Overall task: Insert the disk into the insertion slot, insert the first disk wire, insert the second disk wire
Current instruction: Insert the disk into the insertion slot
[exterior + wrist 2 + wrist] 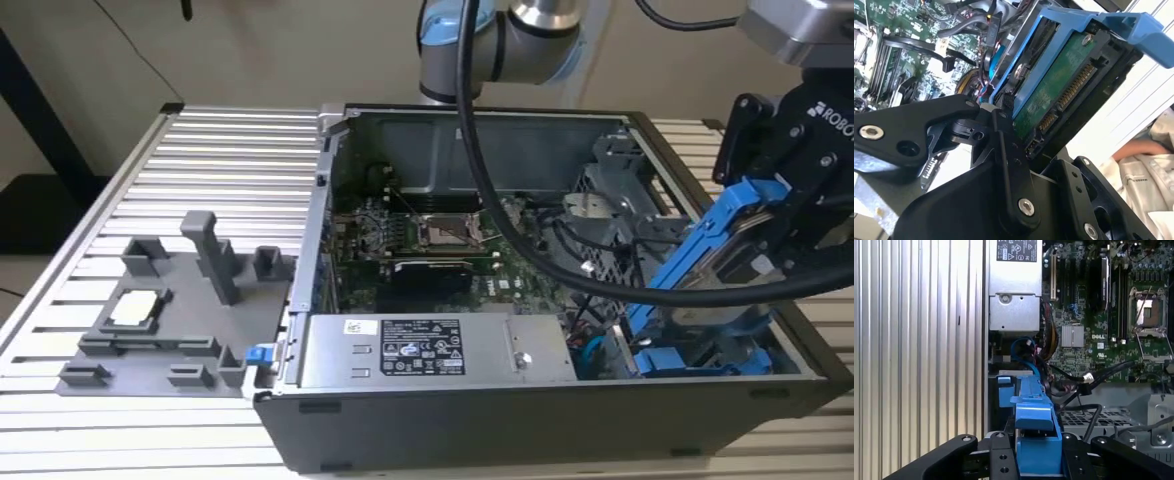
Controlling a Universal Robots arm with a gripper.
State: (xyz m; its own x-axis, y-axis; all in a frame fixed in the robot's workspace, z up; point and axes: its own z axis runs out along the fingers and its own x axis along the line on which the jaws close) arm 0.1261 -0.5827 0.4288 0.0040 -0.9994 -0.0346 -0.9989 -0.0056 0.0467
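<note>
Where gripped tight by the hand (787, 215) at the exterior view's right, leans steeply: blue-framed grey disk (703, 247), lower end crossed by black cable (627, 290)

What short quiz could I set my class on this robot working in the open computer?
1. True or false: the hand grips the disk by its blue carrier.
2. The disk is: A) flat on the ribbed table; B) tilted, at the computer case's end on the exterior view's right; C) lying on the motherboard.
3. Is the disk fully seated in the insertion slot?
Key: 1 true; 2 B; 3 no, it is tilted, upper end raised.
</note>
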